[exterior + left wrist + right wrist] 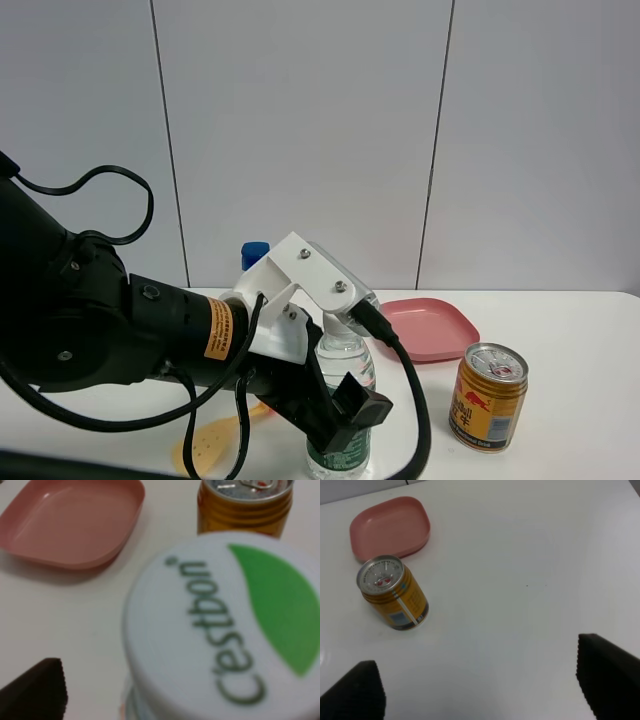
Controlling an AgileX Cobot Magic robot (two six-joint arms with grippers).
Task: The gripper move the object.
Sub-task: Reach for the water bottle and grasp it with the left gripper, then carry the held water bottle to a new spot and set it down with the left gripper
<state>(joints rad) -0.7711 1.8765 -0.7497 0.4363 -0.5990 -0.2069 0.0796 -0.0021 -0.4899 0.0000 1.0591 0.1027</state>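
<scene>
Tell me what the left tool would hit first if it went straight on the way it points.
Most likely the water bottle: its white cap fills the left wrist view, dead ahead. The left tool angles down at it, the table beneath; depth is unclear.

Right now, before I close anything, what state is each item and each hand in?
left hand: open, straddling the water bottle
right hand: open, empty
water bottle: upright, cap on
gold can: upright, tab in place
pink plate: right way up, empty
</scene>
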